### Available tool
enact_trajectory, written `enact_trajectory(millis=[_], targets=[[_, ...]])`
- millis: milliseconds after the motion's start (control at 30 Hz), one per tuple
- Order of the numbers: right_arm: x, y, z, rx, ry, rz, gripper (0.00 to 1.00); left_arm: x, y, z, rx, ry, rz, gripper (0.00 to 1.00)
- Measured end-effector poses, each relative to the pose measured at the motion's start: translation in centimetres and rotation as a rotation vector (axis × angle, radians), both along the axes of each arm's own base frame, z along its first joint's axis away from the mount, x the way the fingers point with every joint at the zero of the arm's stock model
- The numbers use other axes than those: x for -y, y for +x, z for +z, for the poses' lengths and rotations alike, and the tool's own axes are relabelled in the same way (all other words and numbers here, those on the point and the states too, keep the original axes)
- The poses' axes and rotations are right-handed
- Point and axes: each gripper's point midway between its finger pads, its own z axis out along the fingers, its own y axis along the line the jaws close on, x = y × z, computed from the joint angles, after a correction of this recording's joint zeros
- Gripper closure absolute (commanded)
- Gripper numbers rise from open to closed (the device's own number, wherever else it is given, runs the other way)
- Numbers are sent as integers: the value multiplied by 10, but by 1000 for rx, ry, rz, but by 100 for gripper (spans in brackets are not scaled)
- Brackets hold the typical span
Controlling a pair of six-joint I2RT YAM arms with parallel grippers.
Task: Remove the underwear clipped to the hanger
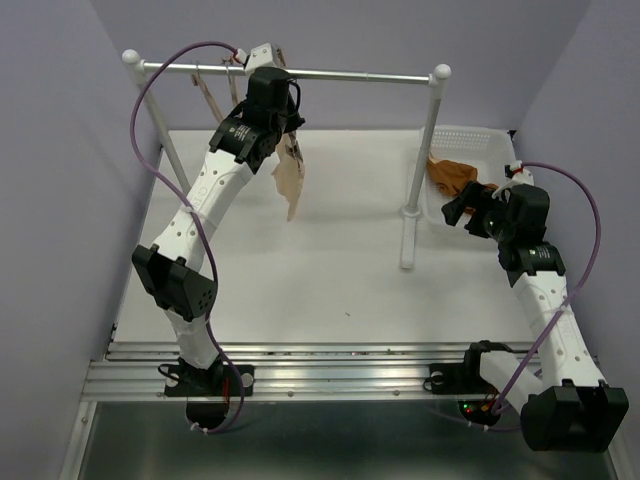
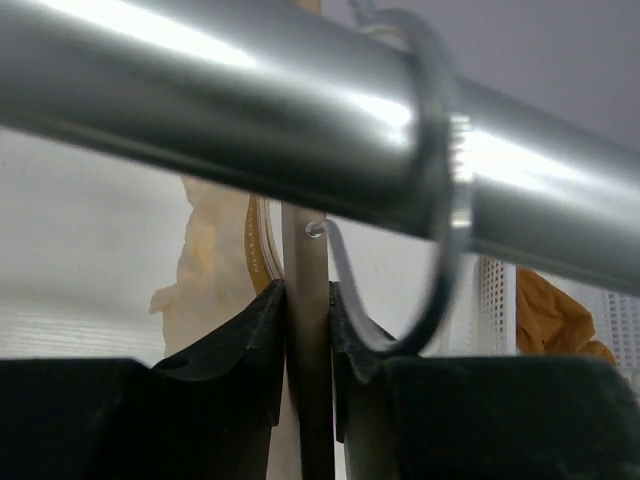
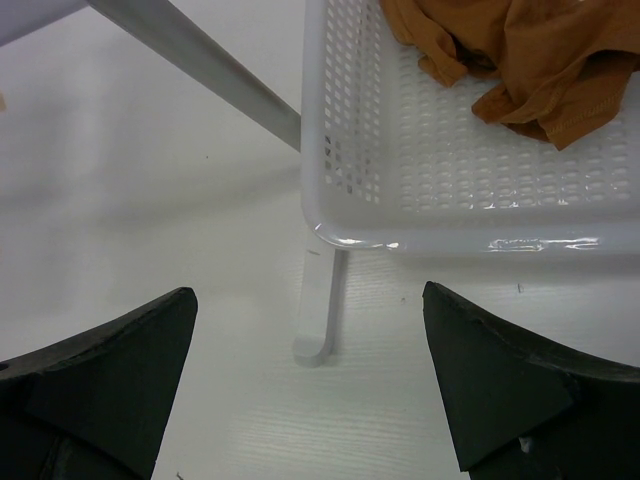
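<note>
In the left wrist view my left gripper (image 2: 307,295) is shut on the hanger (image 2: 305,250), its slim light-brown bar standing upright between the two black fingers. The hanger's wire hook (image 2: 440,250) loops over the metal rail (image 2: 200,100). The pale beige underwear (image 2: 205,260) hangs just behind and left of the fingers. From above, the left gripper (image 1: 268,100) sits right under the rail and the underwear (image 1: 290,185) dangles below it. My right gripper (image 1: 455,212) is open with nothing in it, well above the table at the basket's front edge.
A white perforated basket (image 1: 475,135) at the back right holds an orange-brown cloth (image 3: 530,50). The rack's right post (image 1: 420,160) and its foot (image 3: 318,320) stand just left of the basket (image 3: 330,150). Purple walls close in on both sides.
</note>
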Motion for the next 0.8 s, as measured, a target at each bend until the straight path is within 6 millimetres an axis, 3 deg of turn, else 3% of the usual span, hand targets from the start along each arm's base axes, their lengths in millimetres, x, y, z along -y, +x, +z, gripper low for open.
enact_trajectory(millis=[267, 633, 800], targets=[[1, 0, 0, -1, -2, -6, 0, 0, 1, 4, 15, 20, -10, 100], [1, 0, 0, -1, -3, -7, 0, -1, -3, 6, 38, 127, -37, 100], [2, 0, 0, -1, -5, -10, 0, -1, -13, 25, 91, 174, -45, 100]])
